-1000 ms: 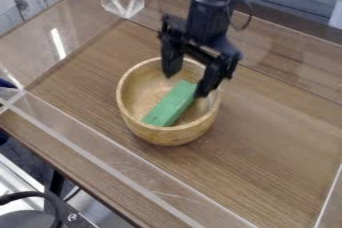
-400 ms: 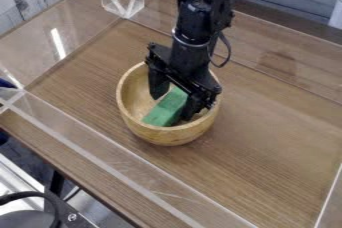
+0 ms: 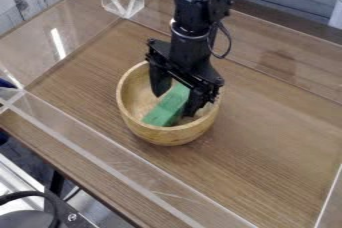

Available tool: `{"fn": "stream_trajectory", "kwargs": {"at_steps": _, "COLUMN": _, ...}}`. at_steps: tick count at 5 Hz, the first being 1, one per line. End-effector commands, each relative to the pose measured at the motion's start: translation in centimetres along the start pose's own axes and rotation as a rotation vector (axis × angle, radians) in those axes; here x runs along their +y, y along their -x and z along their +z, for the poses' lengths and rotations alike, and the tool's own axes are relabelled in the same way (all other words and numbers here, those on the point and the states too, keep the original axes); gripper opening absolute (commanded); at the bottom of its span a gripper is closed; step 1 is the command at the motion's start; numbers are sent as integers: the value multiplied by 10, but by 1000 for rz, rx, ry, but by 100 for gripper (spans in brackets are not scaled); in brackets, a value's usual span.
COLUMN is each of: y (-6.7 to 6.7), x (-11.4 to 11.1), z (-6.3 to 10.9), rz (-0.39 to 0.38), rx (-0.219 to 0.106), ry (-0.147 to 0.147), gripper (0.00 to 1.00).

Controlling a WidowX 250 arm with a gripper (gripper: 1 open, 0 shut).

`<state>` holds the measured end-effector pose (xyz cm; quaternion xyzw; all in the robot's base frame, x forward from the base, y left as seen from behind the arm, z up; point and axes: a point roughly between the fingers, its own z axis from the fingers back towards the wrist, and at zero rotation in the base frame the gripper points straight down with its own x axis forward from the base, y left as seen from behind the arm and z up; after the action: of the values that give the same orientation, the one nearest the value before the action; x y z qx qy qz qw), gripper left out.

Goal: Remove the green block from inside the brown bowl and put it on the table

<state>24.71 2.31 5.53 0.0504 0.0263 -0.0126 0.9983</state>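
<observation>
On the wood-grain table [image 3: 254, 167], toward its clear-walled left edge from the middle, the brown bowl [image 3: 127, 107] holds the green block [image 3: 167, 107], which lies slantwise inside, while the black gripper [image 3: 177, 80] reaches down into the bowl with its jaws spread apart around the block's upper part.

From my one camera I see my single black arm enter at the top of the frame, right of centre, and reach down toward the middle, a thin cable looping along its right side. Its wrist is pitched downward, and below it my gripper [image 3: 182, 84] points down near the centre of the frame. I have the jaws standing wide apart, one dark finger to the left and the other to the right and a little lower in the picture.
</observation>
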Motion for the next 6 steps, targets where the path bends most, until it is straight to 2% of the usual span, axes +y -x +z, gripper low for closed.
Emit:
{"fn": "stream_trajectory", "kwargs": {"at_steps": 1, "y": -9, "x": 4, "z": 10, "rz": 12, "rx": -40, "ry": 25, "gripper": 100}}
{"fn": "stream_trajectory", "kwargs": {"at_steps": 3, "y": -4, "x": 15, "z": 27, "rz": 44, "rx": -40, "ry": 20, "gripper": 100}}
{"fn": "stream_trajectory", "kwargs": {"at_steps": 4, "y": -1, "x": 15, "z": 24, "rz": 42, "rx": 34, "ry": 43, "gripper": 100}}
{"fn": "stream_trajectory", "kwargs": {"at_steps": 5, "y": 1, "x": 14, "z": 18, "rz": 35, "rx": 87, "ry": 61, "gripper": 100}}
{"fn": "stream_trajectory", "kwargs": {"at_steps": 6, "y": 2, "x": 18, "z": 10, "rz": 31, "rx": 157, "ry": 35, "gripper": 100}}
